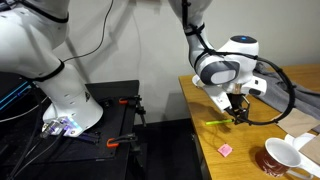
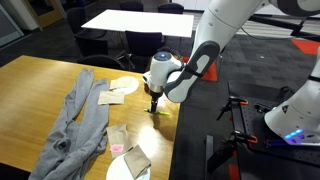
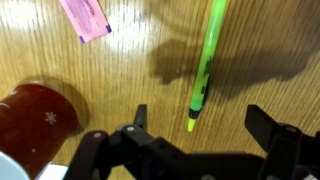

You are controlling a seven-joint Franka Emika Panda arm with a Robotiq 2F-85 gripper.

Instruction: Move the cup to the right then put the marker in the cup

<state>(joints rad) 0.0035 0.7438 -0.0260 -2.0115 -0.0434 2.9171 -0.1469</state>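
The marker (image 3: 207,58) is a thin yellow-green stick lying flat on the wooden table; it also shows in an exterior view (image 1: 218,123). My gripper (image 3: 200,124) is open and hovers just above the marker's tip, one finger on each side, touching nothing. It shows in both exterior views (image 1: 238,113) (image 2: 154,104). The cup (image 3: 35,118), a dark red mug, stands to the left of the gripper in the wrist view, and near the table's front in an exterior view (image 1: 272,160).
A small pink square (image 3: 85,18) (image 1: 226,149) lies near the marker. A grey garment (image 2: 82,122), paper napkins (image 2: 112,95) and a white plate (image 2: 118,168) lie on the table. The table edge (image 1: 190,110) runs close to the marker.
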